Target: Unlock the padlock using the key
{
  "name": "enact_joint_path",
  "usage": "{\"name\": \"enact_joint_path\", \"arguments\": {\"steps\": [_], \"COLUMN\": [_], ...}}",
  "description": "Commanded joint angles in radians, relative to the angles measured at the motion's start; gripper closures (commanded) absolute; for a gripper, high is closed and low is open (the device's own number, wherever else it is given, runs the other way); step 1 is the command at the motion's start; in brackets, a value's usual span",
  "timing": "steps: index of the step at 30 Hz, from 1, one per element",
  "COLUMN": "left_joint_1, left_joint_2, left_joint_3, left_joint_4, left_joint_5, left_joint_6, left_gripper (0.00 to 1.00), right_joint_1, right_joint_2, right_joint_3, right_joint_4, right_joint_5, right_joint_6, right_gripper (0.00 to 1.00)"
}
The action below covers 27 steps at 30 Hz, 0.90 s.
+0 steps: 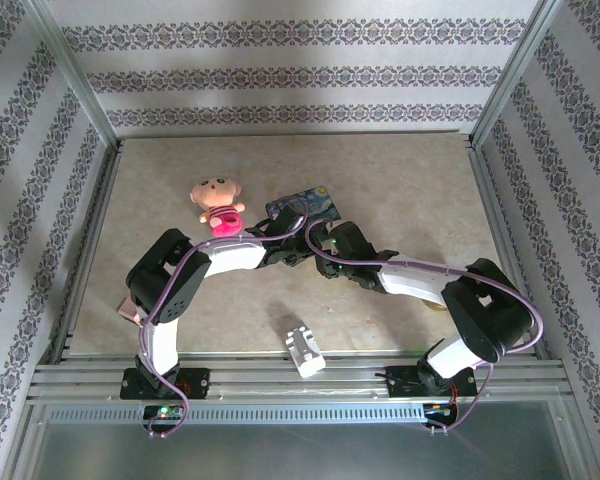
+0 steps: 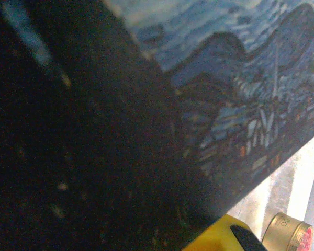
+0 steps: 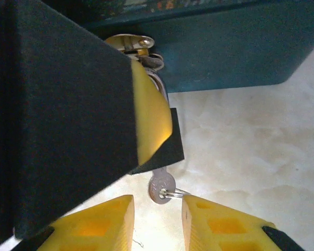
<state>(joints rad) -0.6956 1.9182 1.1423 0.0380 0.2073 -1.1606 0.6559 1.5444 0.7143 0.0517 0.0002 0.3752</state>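
Nearest the arms' bases, a white plastic block [image 1: 303, 348] lies at the front edge of the table [image 1: 400, 190]. Beyond it both arms reach in to the blue starry-night tin [image 1: 302, 203] at mid-table.

Seen from the right wrist, the right gripper [image 3: 158, 204] is spread, its yellow pads [image 3: 104, 225] on either side of the key [image 3: 161, 187] without closing on it. The key is small and silvery-grey, with a rounded head and a thin wire ring through it, and its blade runs up into the padlock [image 3: 172, 144].

The padlock's dark grey body shows only as a sliver behind one yellow pad of the left gripper [image 3: 156, 125], which lies against it. Whether that gripper's fingers actually clamp the lock cannot be told.

Above, the pale shackle [image 3: 156, 65] passes through a brass hasp [image 3: 128, 42] on the tin's dark front wall. Left of the tin sits a pink plush toy [image 1: 217, 205].
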Motion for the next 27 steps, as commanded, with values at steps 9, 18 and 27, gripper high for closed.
{"name": "enact_joint_path", "arguments": {"steps": [9, 18, 27], "left_joint_1": [0.013, 0.014, 0.015], "left_joint_2": [-0.035, -0.029, -0.027], "left_joint_3": [0.037, 0.038, 0.033], "left_joint_4": [-0.043, -0.036, -0.018], "left_joint_5": [0.036, 0.056, 0.078], "left_joint_6": [-0.014, -0.027, -0.043], "left_gripper": [1.0, 1.0, 1.0], "right_joint_1": [0.036, 0.063, 0.074], "right_joint_2": [0.061, 0.097, 0.13], "right_joint_3": [0.068, 0.084, 0.094], "right_joint_4": [-0.05, -0.05, -0.034], "right_joint_5": [0.098, 0.146, 0.188], "right_joint_6": [-0.062, -0.093, -0.101], "right_gripper": [0.7, 0.71, 0.74]}}
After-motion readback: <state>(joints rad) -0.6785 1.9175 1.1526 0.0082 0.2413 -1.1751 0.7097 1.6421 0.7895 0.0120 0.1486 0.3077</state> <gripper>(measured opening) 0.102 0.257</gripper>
